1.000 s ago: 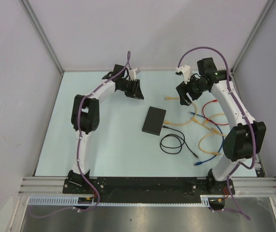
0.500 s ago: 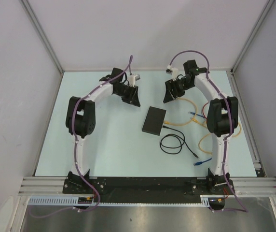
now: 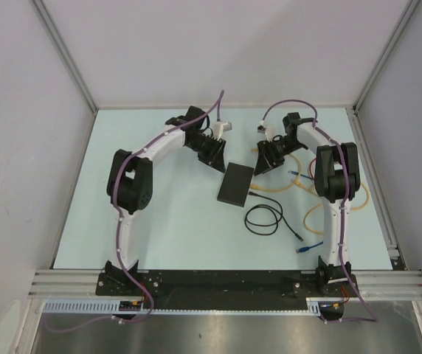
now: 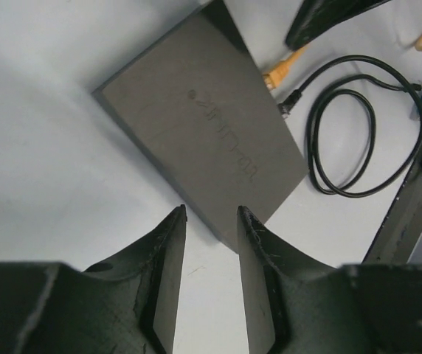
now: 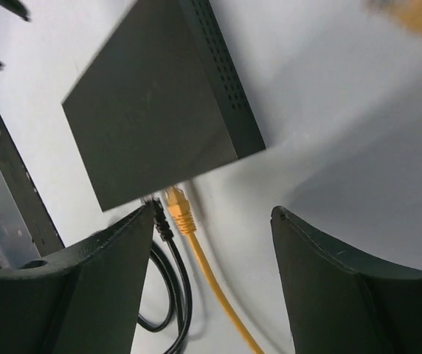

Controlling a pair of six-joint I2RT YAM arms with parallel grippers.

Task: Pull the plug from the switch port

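switch [image 3: 236, 184] lies flat; left pincer [image 4: 211, 214] and right pincer [image 5: 212, 212] parted

The switch [image 3: 236, 184] shows matte black on the pale mint tabletop [image 3: 167, 221], with rows of tiny vent dots along its side and a faint tone-on-tone logo on top. At its 4 o'clock sit a yellow-orange plug [image 5: 180, 210] and a glossy black cable [image 3: 264, 219], with a blue cable [image 3: 310, 247] farther out. The left pincer [image 4: 211, 214] and right pincer [image 5: 212, 214] are both black.
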